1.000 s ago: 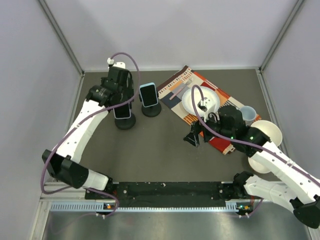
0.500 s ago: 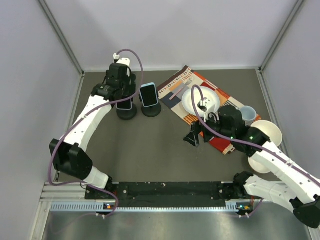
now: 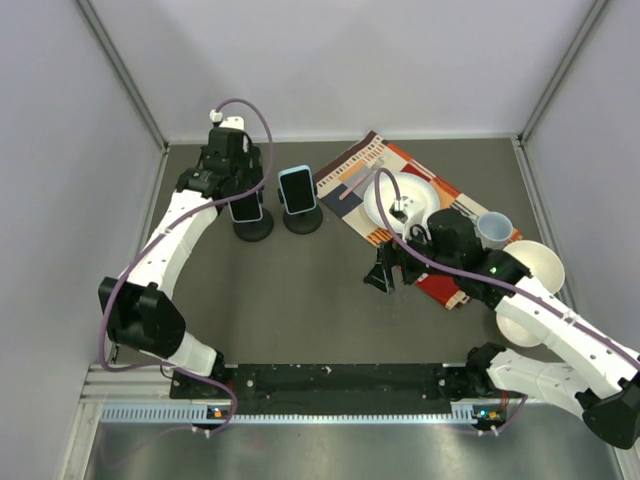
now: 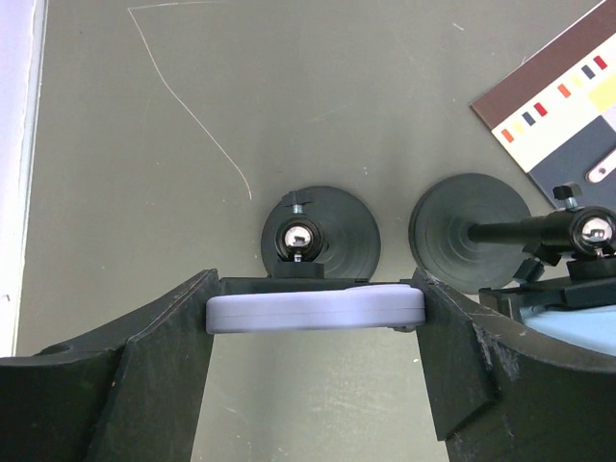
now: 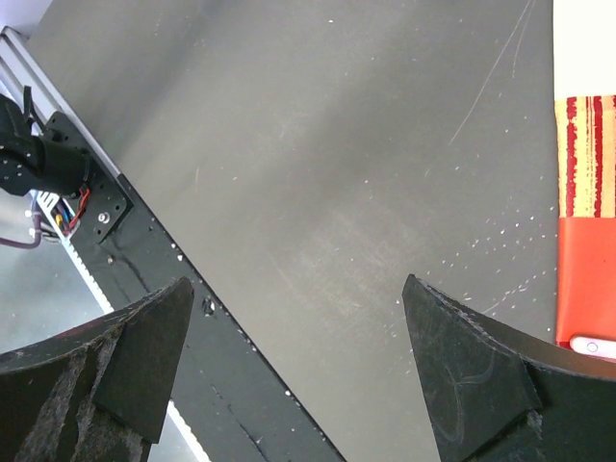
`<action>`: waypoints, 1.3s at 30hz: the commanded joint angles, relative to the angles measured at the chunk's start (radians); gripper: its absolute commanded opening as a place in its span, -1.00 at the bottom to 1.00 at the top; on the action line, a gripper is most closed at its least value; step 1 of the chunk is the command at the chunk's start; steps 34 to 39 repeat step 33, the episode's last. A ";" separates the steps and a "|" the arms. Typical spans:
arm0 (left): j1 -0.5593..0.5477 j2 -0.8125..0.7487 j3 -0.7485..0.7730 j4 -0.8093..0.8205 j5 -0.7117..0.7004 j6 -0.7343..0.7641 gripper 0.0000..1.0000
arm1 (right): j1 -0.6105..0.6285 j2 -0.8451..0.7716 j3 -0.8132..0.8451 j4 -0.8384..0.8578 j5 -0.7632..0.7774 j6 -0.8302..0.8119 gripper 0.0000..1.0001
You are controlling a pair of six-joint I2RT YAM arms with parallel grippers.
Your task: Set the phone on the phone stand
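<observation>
The phone [image 4: 316,313], pale lavender and seen edge-on, spans the gap between the left gripper's two fingers and touches both. My left gripper [image 4: 318,300] is shut on it, right over a black phone stand [image 4: 321,231] with a round base and a shiny ball joint. In the top view the phone [image 3: 246,208] hangs under the left gripper [image 3: 240,195] above that stand [image 3: 253,231]. Whether the phone rests on the stand's cradle is hidden. Over the table's middle, my right gripper [image 3: 384,276] is open and empty; its wrist view shows only bare table between the fingers [image 5: 296,289].
A second black stand [image 3: 303,221] just to the right carries a light-blue phone [image 3: 297,190]. Further right lies a patterned mat [image 3: 352,170] with a white plate [image 3: 424,193], a small cup [image 3: 493,228], a white bowl [image 3: 538,262] and a red object [image 3: 440,288].
My left gripper has carried the phone toward the back of the table, and the stand's base below it now shows further back. My right gripper has barely moved.
</observation>
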 commanded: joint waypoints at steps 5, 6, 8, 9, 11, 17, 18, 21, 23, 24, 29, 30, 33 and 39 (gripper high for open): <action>0.047 -0.137 0.006 0.101 0.100 -0.064 0.97 | -0.007 -0.012 0.051 -0.021 0.008 0.022 0.82; 0.047 -0.157 -0.013 0.109 0.105 -0.059 0.97 | -0.007 -0.010 0.057 -0.029 0.020 0.019 0.82; 0.047 -0.206 -0.028 0.134 0.134 -0.053 0.98 | -0.008 -0.010 0.071 -0.034 0.026 0.016 0.83; 0.047 -0.217 -0.033 0.135 0.138 -0.049 0.98 | -0.007 -0.007 0.077 -0.041 0.037 0.015 0.85; 0.049 -0.240 -0.027 0.124 0.140 -0.046 0.98 | -0.007 0.002 0.100 -0.057 0.057 0.013 0.89; 0.047 -0.386 -0.088 0.234 0.305 -0.010 0.98 | -0.007 0.005 0.142 -0.100 0.264 0.050 0.98; 0.047 -0.407 -0.129 0.270 0.401 -0.013 0.98 | -0.007 0.008 0.150 -0.115 0.416 0.095 0.98; 0.044 -0.461 -0.166 0.350 0.540 -0.030 0.97 | -0.007 0.022 0.199 -0.178 0.647 0.142 0.98; 0.044 -0.463 -0.174 0.371 0.652 -0.055 0.97 | -0.008 0.025 0.232 -0.196 0.709 0.134 0.98; 0.044 -0.460 -0.186 0.402 0.690 -0.087 0.97 | -0.007 0.014 0.243 -0.196 0.735 0.111 0.98; 0.044 -0.426 -0.191 0.459 0.878 -0.136 0.96 | -0.007 -0.050 0.283 -0.140 0.778 0.062 0.98; 0.044 -0.437 -0.195 0.475 0.882 -0.139 0.96 | -0.007 -0.069 0.282 -0.117 0.772 0.039 0.98; 0.041 -0.467 -0.223 0.512 0.901 -0.145 0.96 | -0.008 -0.130 0.278 -0.032 0.735 -0.001 0.98; 0.041 -0.467 -0.223 0.512 0.901 -0.145 0.96 | -0.008 -0.130 0.278 -0.032 0.735 -0.001 0.98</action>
